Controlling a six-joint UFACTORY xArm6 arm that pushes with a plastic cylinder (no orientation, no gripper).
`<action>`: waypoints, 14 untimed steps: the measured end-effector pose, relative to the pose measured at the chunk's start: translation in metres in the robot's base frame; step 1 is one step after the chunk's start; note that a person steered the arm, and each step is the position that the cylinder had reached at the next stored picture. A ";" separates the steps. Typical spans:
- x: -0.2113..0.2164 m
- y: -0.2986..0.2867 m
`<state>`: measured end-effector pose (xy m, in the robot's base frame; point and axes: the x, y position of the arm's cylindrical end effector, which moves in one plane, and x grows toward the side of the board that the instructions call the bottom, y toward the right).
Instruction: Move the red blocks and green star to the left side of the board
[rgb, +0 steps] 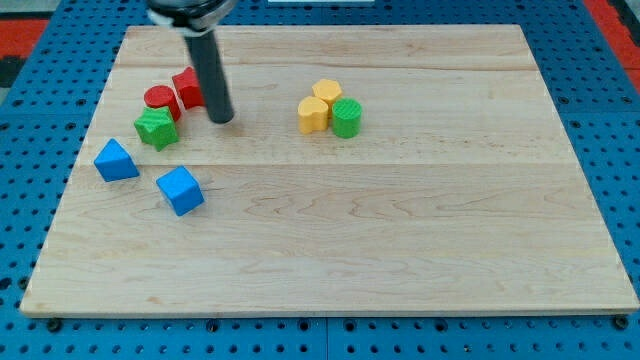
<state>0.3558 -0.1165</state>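
While my tip (222, 118) is moving just right of the red blocks (175, 95), they and the green star (156, 128) are already sitting left on the desk (400, 240); no fingers fitted.

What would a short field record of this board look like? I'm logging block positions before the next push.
board: wooden board
my tip, just right of the red block
red cylinder, upper left
green star, touching the red cylinder from below
blue blocks: and, lower left
yellow blocks: and, centre top
green cylinder, beside the yellow blocks
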 end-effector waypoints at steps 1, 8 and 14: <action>-0.027 -0.039; -0.020 -0.074; 0.050 -0.091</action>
